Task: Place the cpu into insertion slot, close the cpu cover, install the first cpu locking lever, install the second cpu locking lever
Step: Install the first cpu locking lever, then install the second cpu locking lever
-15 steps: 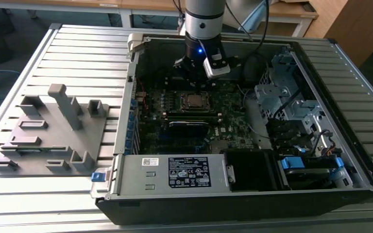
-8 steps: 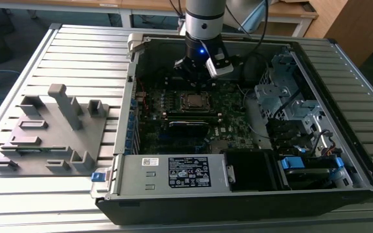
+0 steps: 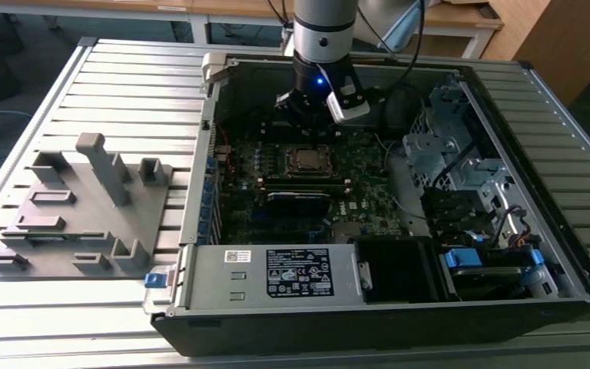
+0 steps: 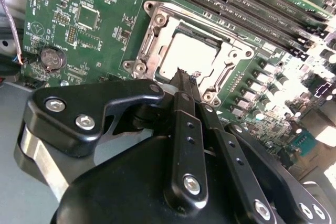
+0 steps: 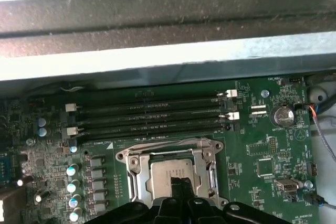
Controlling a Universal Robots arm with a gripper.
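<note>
Over the insertion slot (image 4: 184, 51), the clenched claw (image 4: 185, 77) points at the flat-lying cpu (image 4: 187, 55) beneath the cpu cover (image 5: 170, 150).

Matt silvery metal cpu (image 4: 188, 56) sits under the shiny metal cpu cover (image 4: 157, 30); jaws are glossy black.

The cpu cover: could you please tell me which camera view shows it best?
The first wrist view: the cpu cover lies nearly square-on, its frame and window plain around the cpu. In the second wrist view it is slanted, with the gripper hiding one edge. The exterior view shows it small and distant.
</note>
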